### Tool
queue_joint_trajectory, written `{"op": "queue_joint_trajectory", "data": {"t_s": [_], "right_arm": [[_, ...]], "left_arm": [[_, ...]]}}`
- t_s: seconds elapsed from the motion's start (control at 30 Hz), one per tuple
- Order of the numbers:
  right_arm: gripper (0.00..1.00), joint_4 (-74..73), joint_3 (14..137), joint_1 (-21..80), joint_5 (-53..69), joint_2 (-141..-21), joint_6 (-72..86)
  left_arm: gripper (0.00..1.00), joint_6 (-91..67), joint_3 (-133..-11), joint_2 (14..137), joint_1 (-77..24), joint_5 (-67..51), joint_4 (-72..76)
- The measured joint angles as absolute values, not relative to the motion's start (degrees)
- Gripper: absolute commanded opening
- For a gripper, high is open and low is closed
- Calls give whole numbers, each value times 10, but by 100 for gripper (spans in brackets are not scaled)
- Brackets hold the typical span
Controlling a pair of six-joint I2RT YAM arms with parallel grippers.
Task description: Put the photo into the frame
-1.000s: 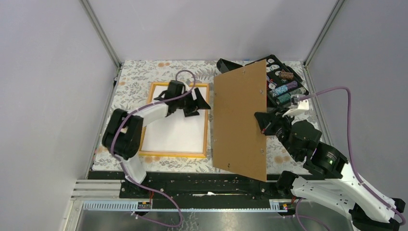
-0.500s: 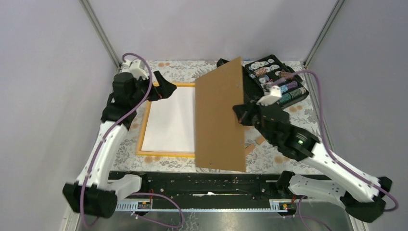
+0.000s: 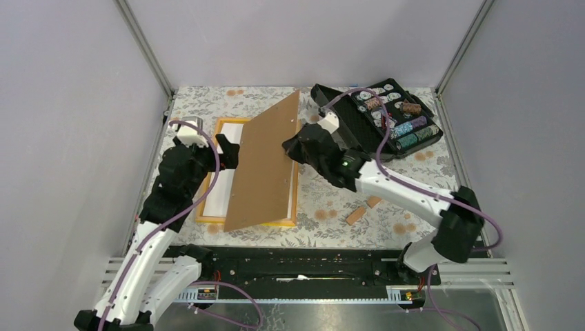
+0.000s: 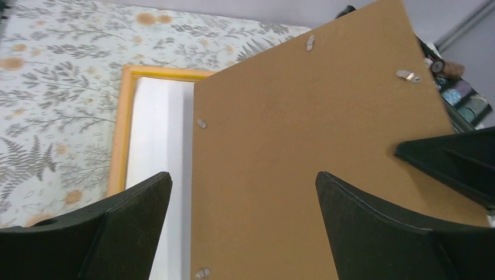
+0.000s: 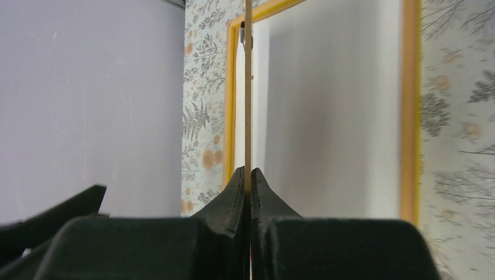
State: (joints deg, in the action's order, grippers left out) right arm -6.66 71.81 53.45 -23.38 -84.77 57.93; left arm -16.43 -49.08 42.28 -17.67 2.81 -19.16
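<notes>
Pinched between your right fingers (image 5: pixel 236 195), the thin brown rectangular backing board (image 4: pixel 303 146) looks like matt, evenly fine-grained pressed fibreboard, with small shiny metal clips (image 4: pixel 407 75) on its face. Those fingers look like matt black plastic, and so do your left fingers (image 4: pixel 125 216). Beyond the left fingers, the white rectangular paper photo (image 4: pixel 157 146) shows a smooth matt back, the thin orange-yellow rectangular frame (image 4: pixel 119 140) looks smooth and satin, and the floral table cover (image 4: pixel 58 87) looks matt and printed.

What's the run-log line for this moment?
right jaws: shut on backing board, board tilted over frame | left jaws: open, empty | photo: lying in frame, white back up | board: not yet seated
</notes>
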Motion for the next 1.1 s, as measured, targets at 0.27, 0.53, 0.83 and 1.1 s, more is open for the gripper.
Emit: {"op": "queue_joint_trajectory", "data": {"t_s": [0.27,0.53,0.83,1.1], "right_arm": [[0,-27,777,501,-182,-964,647],[0,-2,842,493,-150,-1050,662],[0,8,881,479,-119,-1097,658],[0,20,898,460,-94,-1130,657]], "left_arm": [[98,-153,-485,383,-222,123,-192],[98,-150,-485,371,-246,174,-193],[98,-148,-485,364,-259,190,-194],[98,-148,-485,363,-265,194,-194]]}}
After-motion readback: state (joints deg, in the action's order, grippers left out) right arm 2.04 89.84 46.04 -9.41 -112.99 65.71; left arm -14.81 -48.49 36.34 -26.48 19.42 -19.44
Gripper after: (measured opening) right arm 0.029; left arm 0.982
